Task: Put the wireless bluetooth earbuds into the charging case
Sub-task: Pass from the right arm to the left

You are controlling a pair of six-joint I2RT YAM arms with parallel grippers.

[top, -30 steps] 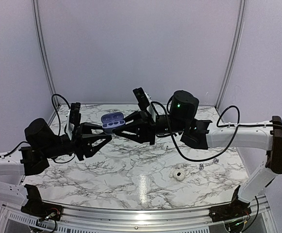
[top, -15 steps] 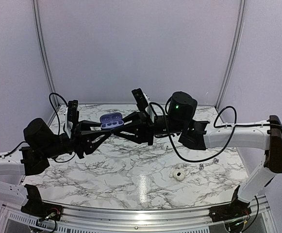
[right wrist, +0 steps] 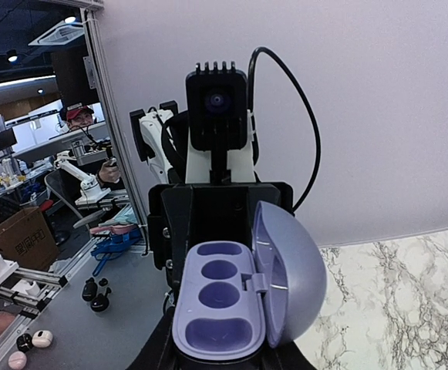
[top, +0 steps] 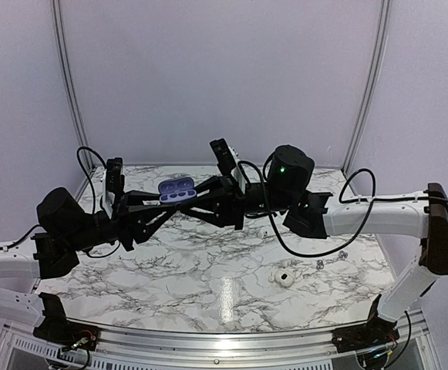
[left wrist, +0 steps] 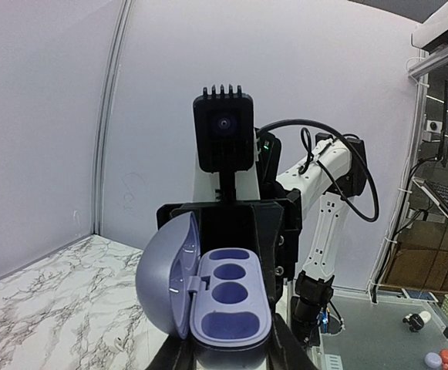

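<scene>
Over marble table, left fingers and right fingers pinch open lavender charging case.

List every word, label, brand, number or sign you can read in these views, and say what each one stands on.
No readable text in any view.
Case: plain lavender plastic, no print showing inside or on the lid.
Black camera housing on the opposite arm: no legible marking.
Cardboard box in the room behind: any print is too blurred to read.
</scene>
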